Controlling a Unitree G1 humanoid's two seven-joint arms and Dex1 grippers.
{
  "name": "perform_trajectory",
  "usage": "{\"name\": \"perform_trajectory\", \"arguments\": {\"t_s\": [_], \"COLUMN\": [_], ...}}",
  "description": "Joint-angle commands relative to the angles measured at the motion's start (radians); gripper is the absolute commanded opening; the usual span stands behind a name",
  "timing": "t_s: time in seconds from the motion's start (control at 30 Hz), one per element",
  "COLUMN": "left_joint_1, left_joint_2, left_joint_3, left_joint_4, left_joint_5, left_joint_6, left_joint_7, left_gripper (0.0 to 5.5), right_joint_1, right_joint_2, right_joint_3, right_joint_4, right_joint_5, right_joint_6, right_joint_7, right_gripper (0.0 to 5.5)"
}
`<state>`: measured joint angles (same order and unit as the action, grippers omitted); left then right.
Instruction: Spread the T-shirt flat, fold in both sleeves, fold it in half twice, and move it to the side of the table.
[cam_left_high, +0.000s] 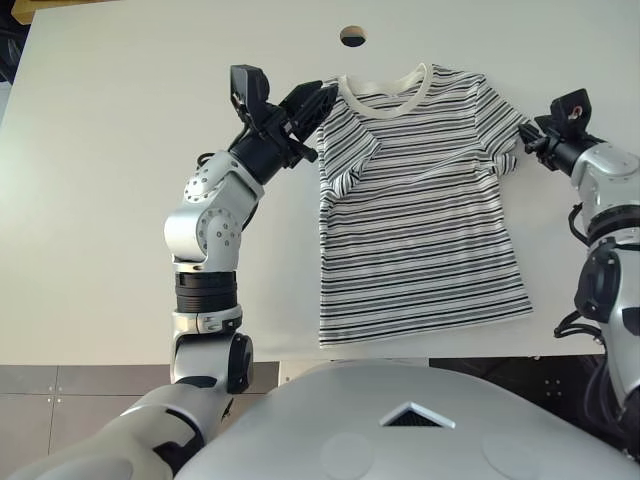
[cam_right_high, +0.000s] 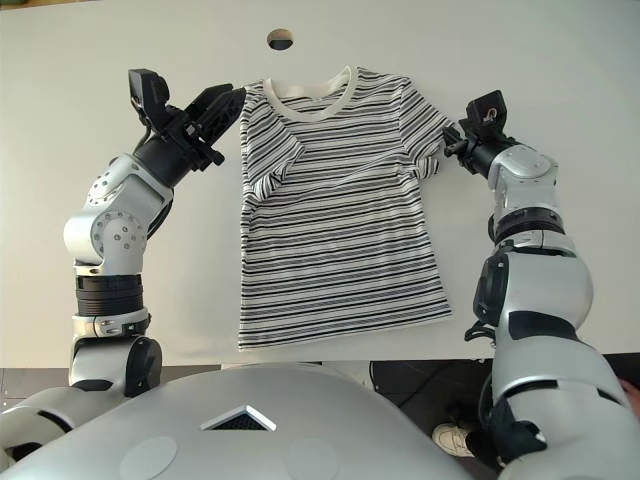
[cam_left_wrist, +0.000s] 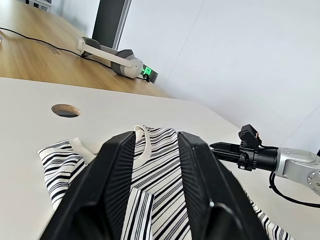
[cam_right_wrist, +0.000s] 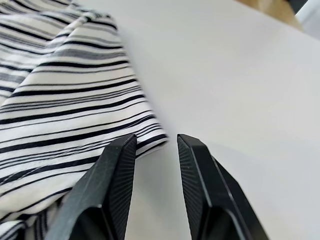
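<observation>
Loosely, T-shirt (cam_left_high: 420, 210) between right fingers; left fingers (cam_left_wrist: 117, 175) empty

White table (cam_left_high: 120, 200), wooden desk (cam_left_wrist: 30, 55), pale wall (cam_left_wrist: 240, 60)

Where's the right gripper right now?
In the eye views, the right gripper is on the robot's right, open at the sleeve hem of the striped T-shirt, above the white table.

No text, number or sign can be read on the striped T-shirt (cam_left_high: 420, 200) or the table (cam_left_high: 120, 200) around it, and the green-lit mark on the headset (cam_left_wrist: 115, 59) beyond the T-shirt is illegible.
</observation>
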<state>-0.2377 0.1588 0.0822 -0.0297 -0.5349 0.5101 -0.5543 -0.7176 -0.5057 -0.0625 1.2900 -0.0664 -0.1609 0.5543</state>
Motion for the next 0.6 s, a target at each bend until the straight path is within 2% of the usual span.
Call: {"name": "perform_trajectory", "arguments": {"t_s": [0.03,0.27,0.5,0.6], "left_joint_1": [0.002,0.004,-0.002,-0.003], "left_joint_2": [0.008,0.007,0.008,0.008], "left_joint_3": [0.001,0.005,0.008,0.006], "left_joint_4": [0.005,0.007,0.016,0.02], "left_joint_5": [0.0,-0.009,-0.013,-0.013], "left_joint_6": [0.013,0.025,0.028,0.027], "left_joint_7": [0.01,0.015,0.02,0.019], "left_gripper": [1.59,1.59,1.59,1.59], "right_joint_1": [0.005,0.018,0.018,0.016], "right_joint_2": [0.027,0.045,0.044,0.037], "right_joint_3": [0.005,-0.031,-0.074,-0.077], "right_joint_4": [0.016,0.039,0.036,0.033], "right_joint_5": [-0.005,0.027,0.07,0.07], "right_joint_6": [0.031,0.099,0.136,0.133], "right_joint_7": [0.017,0.055,0.112,0.114], "right_gripper": [1.48,1.48,0.21,0.11]}}
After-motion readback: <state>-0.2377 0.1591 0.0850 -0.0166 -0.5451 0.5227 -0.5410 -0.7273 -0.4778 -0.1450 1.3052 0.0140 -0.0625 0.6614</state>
